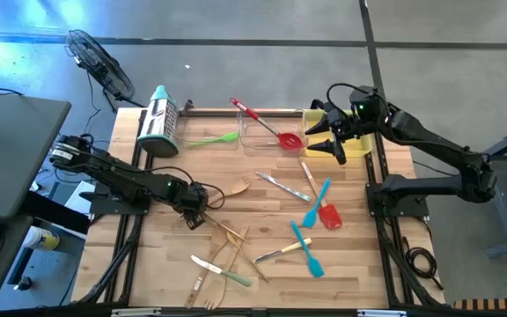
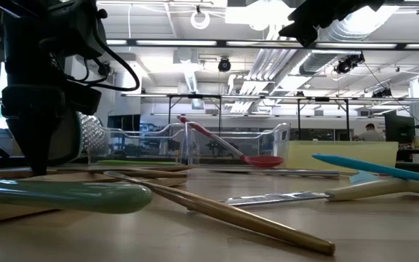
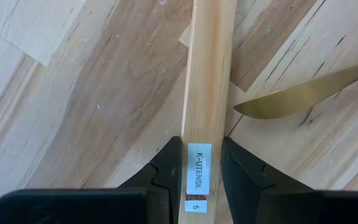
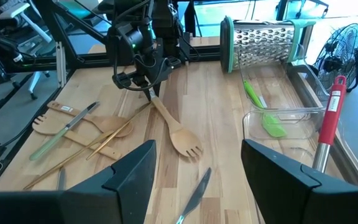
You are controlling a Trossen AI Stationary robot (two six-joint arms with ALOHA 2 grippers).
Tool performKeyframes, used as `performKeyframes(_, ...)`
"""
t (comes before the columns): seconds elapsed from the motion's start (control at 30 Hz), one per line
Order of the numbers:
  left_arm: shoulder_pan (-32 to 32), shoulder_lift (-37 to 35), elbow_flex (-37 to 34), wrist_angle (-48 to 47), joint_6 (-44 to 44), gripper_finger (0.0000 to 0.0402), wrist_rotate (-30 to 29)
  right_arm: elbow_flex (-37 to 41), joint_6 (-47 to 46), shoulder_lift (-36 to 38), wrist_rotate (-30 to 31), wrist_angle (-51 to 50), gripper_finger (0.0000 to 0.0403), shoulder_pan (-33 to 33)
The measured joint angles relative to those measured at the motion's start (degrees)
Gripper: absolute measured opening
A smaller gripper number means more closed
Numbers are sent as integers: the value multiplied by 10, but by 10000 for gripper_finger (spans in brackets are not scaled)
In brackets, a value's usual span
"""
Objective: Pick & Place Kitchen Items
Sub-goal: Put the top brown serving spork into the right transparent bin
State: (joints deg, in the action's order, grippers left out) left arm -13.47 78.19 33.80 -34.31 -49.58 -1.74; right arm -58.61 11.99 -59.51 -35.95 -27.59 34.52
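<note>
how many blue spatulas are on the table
2. One blue spatula lies right of centre, beside the red spatula. The other lies nearer the front edge, crossing a knife. None seems hidden.

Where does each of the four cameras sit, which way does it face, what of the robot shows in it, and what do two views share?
High: overhead, facing down; both arms, table.
Low: table height, facing across; the left arm's dark gripper at the picture's left.
Left wrist: facing down; fingers shut on a wooden fork.
Right wrist: faces across the table; open fingers, left arm beyond.
Shared: high and right wrist both show the grater.
</note>
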Motion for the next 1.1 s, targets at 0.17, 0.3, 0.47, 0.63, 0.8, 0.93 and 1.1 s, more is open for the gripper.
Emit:
performKeyframes(0.17,0,1,15,-12,24,78,11,0,0,0,0,0,229,0)
performKeyframes(0.3,-1,1,37,-61,41,78,27,0,0,0,0,0,229,0)
performKeyframes(0.47,-1,1,52,-78,43,78,21,0,1,0,0,0,229,0)
performKeyframes(0.63,-1,0,65,-114,43,78,1,0,2,0,0,0,229,0)
performKeyframes(0.8,-1,-3,82,-184,33,78,-24,0,2,0,0,0,229,0)
performKeyframes(0.93,-1,-25,94,-203,17,78,-54,0,2,0,0,0,229,0)
performKeyframes(1.1,-1,-66,124,-248,-3,78,-107,0,0,0,0,0,229,0)
